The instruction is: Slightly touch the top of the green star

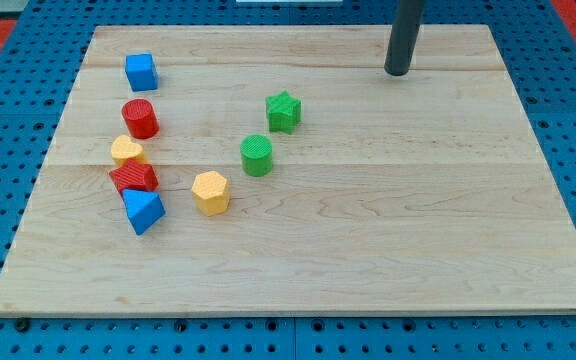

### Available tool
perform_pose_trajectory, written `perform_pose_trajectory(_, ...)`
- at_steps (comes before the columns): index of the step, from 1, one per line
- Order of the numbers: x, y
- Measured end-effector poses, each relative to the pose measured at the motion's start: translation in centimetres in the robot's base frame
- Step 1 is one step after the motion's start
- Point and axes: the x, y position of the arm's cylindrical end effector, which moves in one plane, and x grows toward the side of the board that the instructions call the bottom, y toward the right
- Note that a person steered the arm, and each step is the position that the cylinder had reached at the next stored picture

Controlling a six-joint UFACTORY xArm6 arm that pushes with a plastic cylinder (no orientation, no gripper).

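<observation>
The green star lies on the wooden board, a little above the middle. My tip is the lower end of the dark rod near the view's top, to the right of the star and a little above it, well apart from it. A green cylinder sits just below and to the left of the star.
A yellow hexagon lies below the green cylinder. At the view's left stand a blue cube, a red cylinder, a yellow block, a red block and a blue triangular block, the last three close together.
</observation>
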Motion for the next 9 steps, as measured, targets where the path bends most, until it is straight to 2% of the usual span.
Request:
perform_pose_trajectory(7,-0.2,-0.3)
perform_pose_trajectory(9,1.2,-0.5)
